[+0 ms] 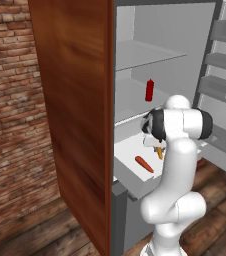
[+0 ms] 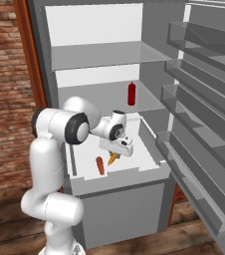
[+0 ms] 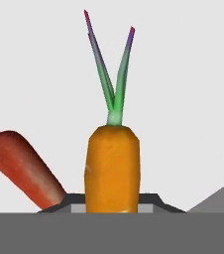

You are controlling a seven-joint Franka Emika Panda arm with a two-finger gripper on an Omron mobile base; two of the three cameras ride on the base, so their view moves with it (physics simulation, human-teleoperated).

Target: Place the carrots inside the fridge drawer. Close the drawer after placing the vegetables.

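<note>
- Gripper (image 2: 115,155) hangs low over the open drawer (image 2: 152,142), clenched on an orange carrot (image 3: 112,168) with green leaves.
- Left of it, a red carrot (image 1: 144,164) lies flat on the drawer floor, near the held one but apart from it, as far as I can make out.
- Held carrot (image 2: 112,158) points down into the drawer, its tip close to the floor, though whether it touches is hard to tell.
- To finish well, I'd lower a little, let go with the carrot clear of the red one, then lift straight up.
- Behind on the shelf stands a red bottle (image 2: 131,93), well out of the way.
- Drawer stays to be pushed shut; press its front squarely so it slides in straight.
</note>
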